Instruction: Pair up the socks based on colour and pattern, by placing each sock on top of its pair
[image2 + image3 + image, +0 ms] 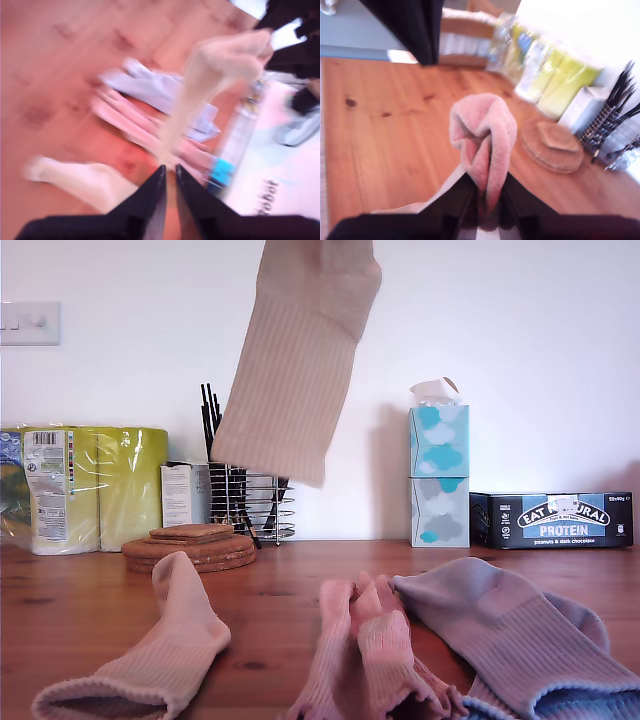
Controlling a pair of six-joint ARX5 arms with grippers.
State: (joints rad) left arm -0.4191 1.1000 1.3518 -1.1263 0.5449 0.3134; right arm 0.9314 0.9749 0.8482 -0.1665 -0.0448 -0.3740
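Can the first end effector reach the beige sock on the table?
Probably yes. My first end effector is empty, jaws nearly together, and the beige sock on the table lies alone on bare wood, apart from the pink socks. The hanging sock in my second end effector might brush it.

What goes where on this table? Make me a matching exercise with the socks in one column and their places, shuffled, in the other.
Things:
1. lifted pale beige ribbed sock
2. lying pale beige ribbed sock
3. pink ribbed socks
4. light blue-lavender ribbed socks

Places:
A. on the brown wooden table, at the exterior view's right
B. hanging in the air above the table
C. on the table, at the exterior view's left
D. on the table, between the other lying socks

Pairs: 1-B, 2-C, 3-D, 4-A
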